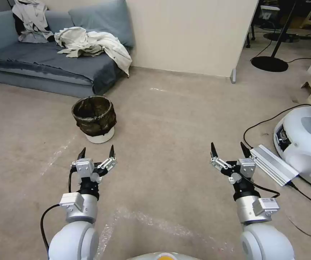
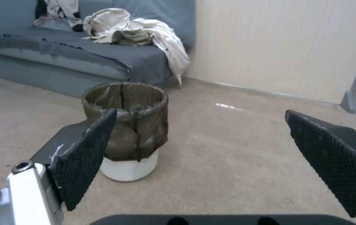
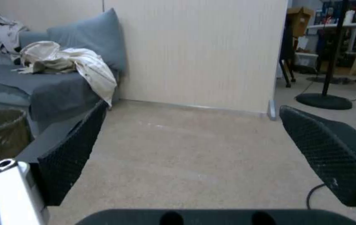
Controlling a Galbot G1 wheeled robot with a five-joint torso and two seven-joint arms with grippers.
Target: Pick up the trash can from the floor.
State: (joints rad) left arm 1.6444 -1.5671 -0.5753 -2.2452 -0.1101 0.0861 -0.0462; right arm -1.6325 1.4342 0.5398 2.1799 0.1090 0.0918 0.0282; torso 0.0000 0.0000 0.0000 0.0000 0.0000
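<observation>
Head view: we look down on a flat grey-beige short-pile carpet floor marked with faint pale streaks, where a small round white bucket-shaped trash can, lined with a crinkled dark brown plastic bag folded over its rim, stands upright just in front of a low grey-blue sofa. Rumpled cream-coloured clothes lie heaped on the sofa seat, one piece hanging over its end beside a pale ribbed wall panel.

Our left end effector hovers above the carpet just short of the trash can, its two black textured fingers spread wide, released and holding nothing; in the left wrist view the can stands ahead, partly behind one finger, apart from both. Our right end effector hangs well to the right of the can, fingers equally wide apart and empty.

Close beside the right end effector lie a silver ribbed metal bar, a black cable and a rounded white machine housing. A black round stand base sits beyond the wall's corner. Bare carpet stretches between the two arms and to the right of the can.
</observation>
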